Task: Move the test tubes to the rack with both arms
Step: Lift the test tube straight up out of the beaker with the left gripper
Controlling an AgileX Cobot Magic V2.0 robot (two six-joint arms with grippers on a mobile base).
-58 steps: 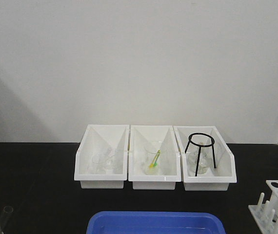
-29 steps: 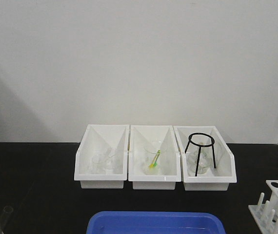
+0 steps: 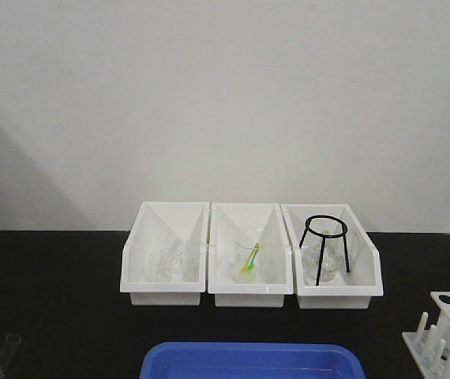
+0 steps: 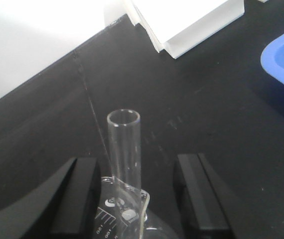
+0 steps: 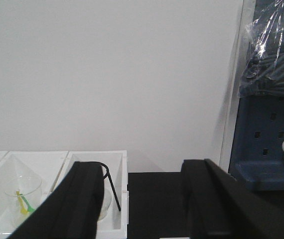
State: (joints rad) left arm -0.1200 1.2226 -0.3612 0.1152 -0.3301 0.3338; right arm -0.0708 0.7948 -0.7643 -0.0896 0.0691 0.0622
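Pick-up step: left gripper, jaws spread, straddles 1 tube leaning in a beaker at the table's left edge and likely must close on it next; right gripper hangs spread and empty; rack sits far right.

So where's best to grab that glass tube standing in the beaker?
On the bare upper stretch of the test tube, below its open rim and above the lip of the beaker. It stands nearly upright, leaning slightly, so probably come in level from the side, one of the left arm's fingers on each flank; they sit open either side of it.
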